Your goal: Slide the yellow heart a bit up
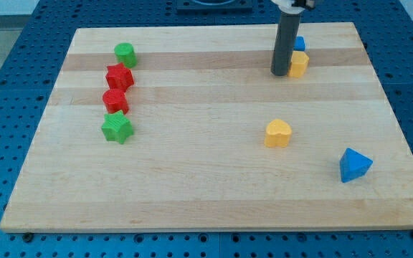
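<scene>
Well below my tip (281, 74): yellow heart (278, 134).

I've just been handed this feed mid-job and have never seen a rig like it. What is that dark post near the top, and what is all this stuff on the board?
There is one camera picture, looking down at an angle on a wooden board that sits on a blue perforated table. The dark post is the robot arm's rod. It has no hand; it holds nothing and only pushes blocks by sliding my tip along the board.

My tip is near the view's top right, just left of a small yellow block, with a blue block partly hidden behind. The yellow heart, the one to move, lies lower down, well apart from my tip. A blue triangular block sits toward the bottom right.

On the left runs a column: green cylinder, two red blocks, then a green star.
</scene>
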`<state>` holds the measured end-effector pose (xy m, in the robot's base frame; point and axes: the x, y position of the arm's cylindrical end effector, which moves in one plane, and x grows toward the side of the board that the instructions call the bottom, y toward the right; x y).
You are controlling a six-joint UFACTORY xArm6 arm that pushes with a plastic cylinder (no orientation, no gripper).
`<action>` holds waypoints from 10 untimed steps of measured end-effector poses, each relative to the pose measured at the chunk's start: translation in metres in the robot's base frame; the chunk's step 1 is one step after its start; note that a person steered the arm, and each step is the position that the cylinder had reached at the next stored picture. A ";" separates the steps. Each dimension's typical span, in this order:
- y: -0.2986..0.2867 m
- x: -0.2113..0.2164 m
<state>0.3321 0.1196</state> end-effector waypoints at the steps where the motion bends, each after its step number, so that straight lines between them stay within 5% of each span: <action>1: 0.004 0.000; 4: -0.038 0.026; 6: -0.079 0.215; 7: -0.064 0.220; 8: -0.045 0.159; 10: -0.027 0.110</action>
<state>0.4417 0.0926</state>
